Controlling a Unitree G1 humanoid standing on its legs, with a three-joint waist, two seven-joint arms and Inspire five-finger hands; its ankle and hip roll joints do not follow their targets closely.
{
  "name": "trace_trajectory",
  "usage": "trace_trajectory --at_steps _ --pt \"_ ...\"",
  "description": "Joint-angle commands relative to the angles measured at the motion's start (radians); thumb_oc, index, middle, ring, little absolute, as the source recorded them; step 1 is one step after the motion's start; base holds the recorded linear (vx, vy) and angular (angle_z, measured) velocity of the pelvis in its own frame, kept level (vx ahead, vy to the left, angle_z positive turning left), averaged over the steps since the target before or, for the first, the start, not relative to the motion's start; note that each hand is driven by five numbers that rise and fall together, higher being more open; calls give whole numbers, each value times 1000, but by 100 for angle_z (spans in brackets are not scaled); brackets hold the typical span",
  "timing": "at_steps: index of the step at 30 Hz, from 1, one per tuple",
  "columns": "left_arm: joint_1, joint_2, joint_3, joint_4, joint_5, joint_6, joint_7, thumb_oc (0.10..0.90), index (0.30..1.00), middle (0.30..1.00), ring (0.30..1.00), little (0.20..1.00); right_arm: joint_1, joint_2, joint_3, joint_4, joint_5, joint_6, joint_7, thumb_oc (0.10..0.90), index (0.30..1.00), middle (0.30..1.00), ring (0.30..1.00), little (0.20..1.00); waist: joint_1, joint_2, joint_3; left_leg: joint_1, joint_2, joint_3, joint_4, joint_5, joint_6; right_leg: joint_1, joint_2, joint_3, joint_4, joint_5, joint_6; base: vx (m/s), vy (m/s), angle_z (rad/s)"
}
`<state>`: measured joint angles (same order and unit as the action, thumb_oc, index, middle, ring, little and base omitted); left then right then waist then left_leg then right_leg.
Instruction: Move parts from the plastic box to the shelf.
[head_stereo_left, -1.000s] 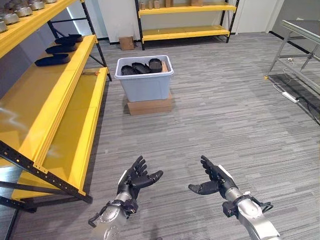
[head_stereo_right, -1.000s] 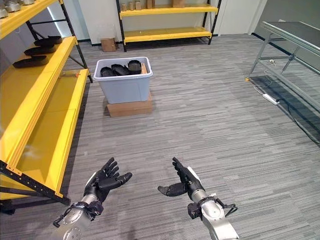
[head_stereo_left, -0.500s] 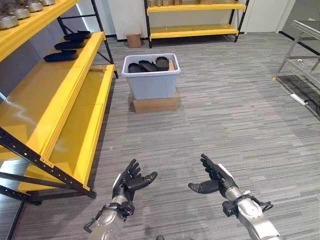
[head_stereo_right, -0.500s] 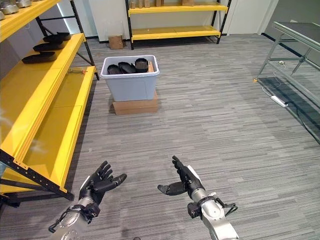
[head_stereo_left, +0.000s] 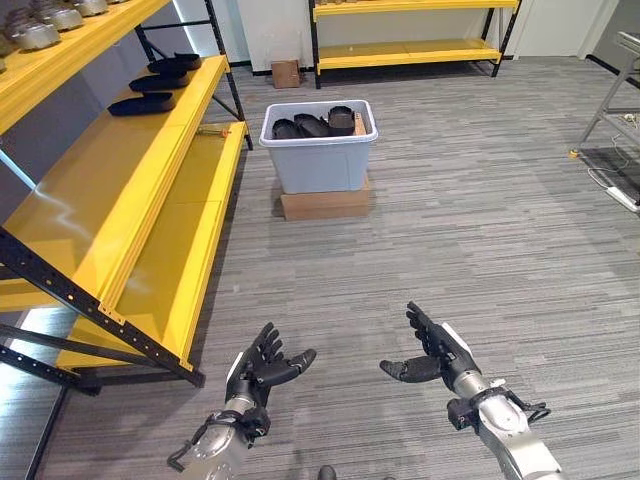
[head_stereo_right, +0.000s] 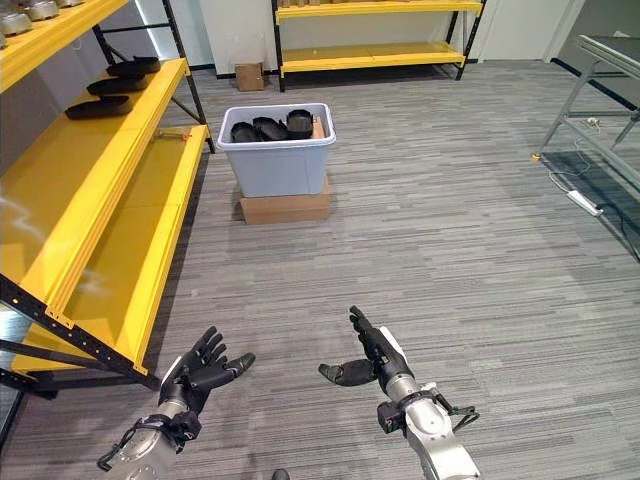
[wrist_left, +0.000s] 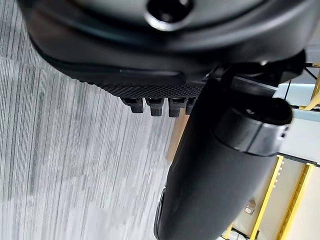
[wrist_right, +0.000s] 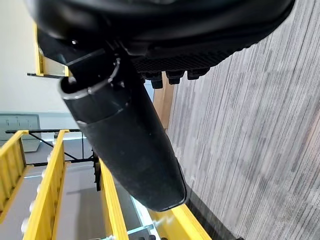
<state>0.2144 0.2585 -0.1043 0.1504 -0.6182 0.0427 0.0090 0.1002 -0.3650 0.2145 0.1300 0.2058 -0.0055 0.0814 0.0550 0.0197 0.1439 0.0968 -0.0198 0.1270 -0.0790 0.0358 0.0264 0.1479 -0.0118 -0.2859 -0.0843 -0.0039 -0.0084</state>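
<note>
Grey striped carpet runs across the whole floor (head_stereo_left: 470, 230). Nearest, at the lower edge of the frame, both hands are raised palm-inward and empty: left hand (head_stereo_left: 262, 366) lower left of centre, fingers spread and relaxed; right hand (head_stereo_left: 432, 351) lower right of centre, fingers straight, thumb out to the side. Neither touches anything.

Yellow shelf rack (head_stereo_left: 120, 210) fills the left side; three dark parts (head_stereo_left: 140, 103) already lie on its middle shelf towards the upper left, metal parts (head_stereo_left: 40, 34) on the top shelf.

Further off, upper centre: grey plastic box (head_stereo_left: 322, 160) on a cardboard base (head_stereo_left: 326, 203), with dark parts (head_stereo_left: 310, 126) inside, well apart from the hands.

Step in hand, as judged: approach the box. Advice: close in squarely until the rim is below the hands, keep the fingers open, then take one part by its edges.

Far wall: second yellow shelf (head_stereo_left: 410, 50), small carton (head_stereo_left: 286, 73).
</note>
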Motion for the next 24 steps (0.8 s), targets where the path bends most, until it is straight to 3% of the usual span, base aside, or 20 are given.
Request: trace_trajectory --at_steps 1,8,12,13,17,18,20,24 --pt "-88 35 14 -51 -12 -101 -40 900 1000 1000 1000 1000 -84 6 -30 -72 1 -128 -12 900 1000 1000 1000 1000 -5 -39 -29 22 5 51 -8 -19 -3 0 -92 -11 46 38 88 53 59 -1" --pt "-104 50 -7 -58 32 -110 -64 900 1000 1000 1000 1000 -82 10 -39 -64 -4 -132 -31 900 1000 1000 1000 1000 -13 -38 -13 32 5 77 -8 -18 23 -37 -109 -7 163 4 96 39 97 -1" --pt "-128 65 -17 -51 43 -102 -73 900 1000 1000 1000 1000 -93 10 -42 -65 -7 -132 -49 900 1000 1000 1000 1000 -19 -39 15 26 -10 81 18 -29 55 -96 -136 5 318 11 111 5 159 -5" --pt "-139 65 -22 -49 57 -91 -79 900 1000 1000 1000 1000 -94 14 -42 -66 -14 -137 -53 900 1000 1000 1000 1000 -21 -34 27 21 -15 78 31 -35 69 -142 -164 9 436 46 123 21 170 -6" --pt "-157 68 -43 -52 67 -75 -115 900 1000 1000 1000 1000 -102 -3 -35 -80 -112 -151 -58 900 1000 1000 1000 1000 -30 -21 46 23 -21 82 39 -44 83 -223 -173 2 629 72 122 49 156 -3" --pt "-159 68 -52 -57 66 -79 -107 900 1000 1000 1000 1000 -102 -14 -28 -86 -104 -150 -42 900 1000 1000 1000 1000 -39 -21 51 31 -28 75 35 -50 83 -254 -156 5 632 84 125 126 58 -7" --pt "-165 73 -56 -71 42 -59 -112 900 1000 1000 1000 1000 -96 -26 -26 -104 -89 -136 -46 900 1000 1000 1000 1000 -63 -35 55 52 -46 56 35 -70 75 -289 -113 2 507 102 129 193 -1 6" --pt "-168 67 -61 -84 39 -25 -112 900 1000 1000 1000 1000 -97 -30 -28 -98 -106 -132 -60 900 1000 1000 1000 1000 -88 -65 63 98 -76 29 37 -112 70 -319 -109 -7 285 184 151 252 -74 26"
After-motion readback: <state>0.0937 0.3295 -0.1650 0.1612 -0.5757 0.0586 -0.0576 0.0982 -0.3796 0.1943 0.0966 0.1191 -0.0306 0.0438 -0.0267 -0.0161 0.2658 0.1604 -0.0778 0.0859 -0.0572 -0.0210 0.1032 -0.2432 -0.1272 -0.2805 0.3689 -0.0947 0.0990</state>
